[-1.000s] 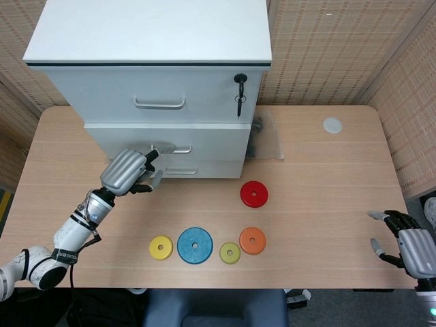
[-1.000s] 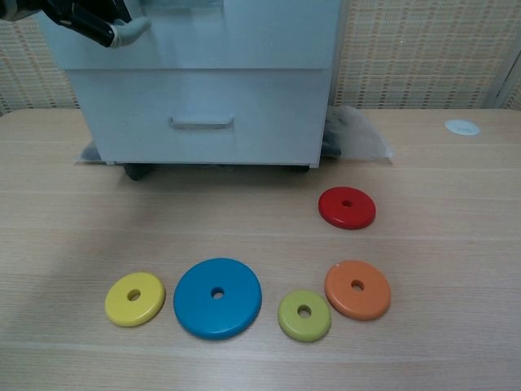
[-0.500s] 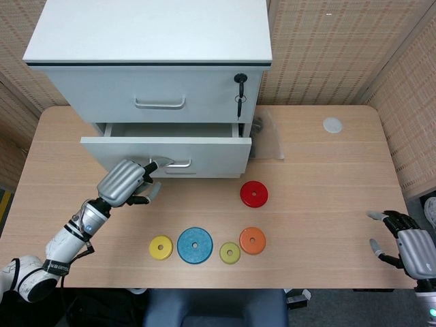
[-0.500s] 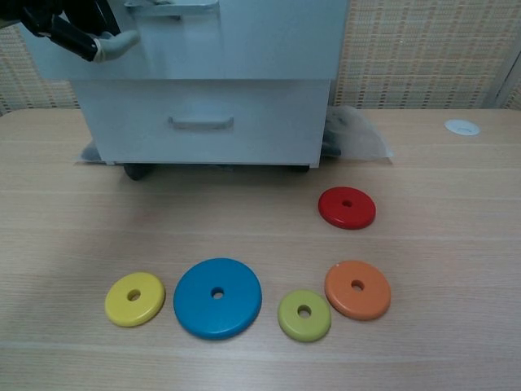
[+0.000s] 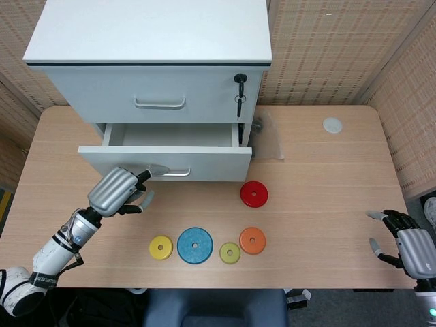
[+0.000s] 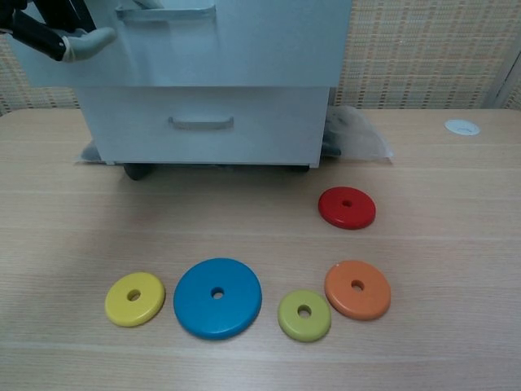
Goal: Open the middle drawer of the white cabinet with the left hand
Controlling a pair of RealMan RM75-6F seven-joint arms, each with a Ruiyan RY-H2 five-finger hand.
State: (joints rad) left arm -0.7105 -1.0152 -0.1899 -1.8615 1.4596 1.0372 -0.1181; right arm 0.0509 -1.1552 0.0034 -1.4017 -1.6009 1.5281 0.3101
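The white cabinet (image 5: pixel 153 30) stands at the back left of the table. Its middle drawer (image 5: pixel 204 162) is pulled partly out, and the inside (image 5: pixel 170 134) shows bare. My left hand (image 5: pixel 118 191) is at the drawer's front left, its curled fingers hooked on the left end of the drawer handle (image 5: pixel 170 171). In the chest view the left hand (image 6: pixel 49 37) sits at the top left beside the handle (image 6: pixel 167 11). My right hand (image 5: pixel 407 246) rests by the table's front right corner, holding nothing, fingers apart.
Coloured discs lie in front of the cabinet: red (image 5: pixel 254 194), orange (image 5: pixel 253 240), green (image 5: pixel 229 253), blue (image 5: pixel 195 245), yellow (image 5: pixel 161 247). A key (image 5: pixel 239 92) hangs in the top drawer's lock. A clear bag (image 5: pixel 267 139) lies right of the cabinet, a small white disc (image 5: pixel 332 125) at the back right.
The middle drawer has slid out from nearly closed to partly out. My left hand drew back toward the table's front with the handle. The right hand stayed put.
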